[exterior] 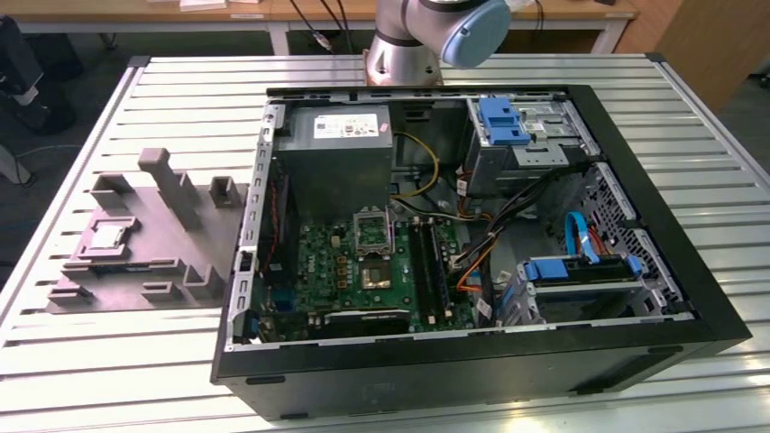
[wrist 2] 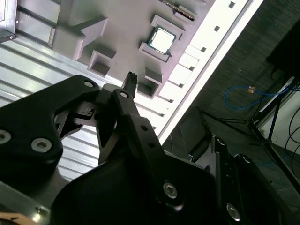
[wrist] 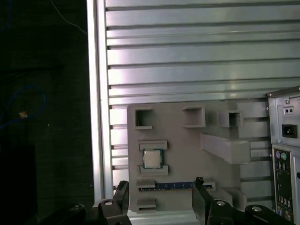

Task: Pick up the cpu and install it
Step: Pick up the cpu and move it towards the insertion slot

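The cpu (exterior: 106,236) is a small pale silver square lying flat in a recess of the grey moulded tray (exterior: 144,271), on the exterior view's left beside the computer case. Both wrist views look down on it, cpu (wrist: 151,159) and cpu (wrist 2: 162,39), in the tray (wrist: 187,154). My gripper (wrist: 161,188) hovers above the tray's edge, a short way off the cpu. It is open, with its two dark fingers (wrist: 123,192) wide apart and nothing between them. One fingertip (wrist 2: 131,78) shows against the tray. In the open case, the green motherboard (exterior: 343,271) carries the socket (exterior: 375,271) with its silver frame (exterior: 371,225) raised.
The black computer case (exterior: 481,352) lies open on the slatted metal table (exterior: 180,81), with a power supply (exterior: 343,149), drive bays (exterior: 517,126) and loose cables (exterior: 506,216) inside. A memory stick (wrist: 166,186) stands in a tray slot near the cpu. The arm's base (exterior: 403,45) stands behind the case.
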Robot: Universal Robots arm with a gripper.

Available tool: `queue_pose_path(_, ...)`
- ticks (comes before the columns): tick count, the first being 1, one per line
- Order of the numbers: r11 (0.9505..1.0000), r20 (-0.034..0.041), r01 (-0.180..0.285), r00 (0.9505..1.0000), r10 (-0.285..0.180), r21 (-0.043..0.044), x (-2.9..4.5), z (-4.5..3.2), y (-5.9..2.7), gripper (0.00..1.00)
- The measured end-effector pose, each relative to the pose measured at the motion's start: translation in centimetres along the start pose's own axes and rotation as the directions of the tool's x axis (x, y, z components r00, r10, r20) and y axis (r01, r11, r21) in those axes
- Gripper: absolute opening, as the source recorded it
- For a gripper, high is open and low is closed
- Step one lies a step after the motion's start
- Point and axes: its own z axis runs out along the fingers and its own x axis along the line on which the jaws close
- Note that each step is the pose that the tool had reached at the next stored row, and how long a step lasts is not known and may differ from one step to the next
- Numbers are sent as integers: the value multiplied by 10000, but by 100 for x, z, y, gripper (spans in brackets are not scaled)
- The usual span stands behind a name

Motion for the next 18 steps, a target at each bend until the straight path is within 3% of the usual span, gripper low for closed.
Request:
queue_pose_path(1, 10000, -3, 83, 10000, -83, -2, 0, 12, 1, 65)
queue_pose_path(4, 9996, -13, 295, 9996, -295, -6, 1, 42, 6, 65)
queue_pose_path(18, 9995, -15, 302, 9995, -302, -6, 2, 83, 5, 65)
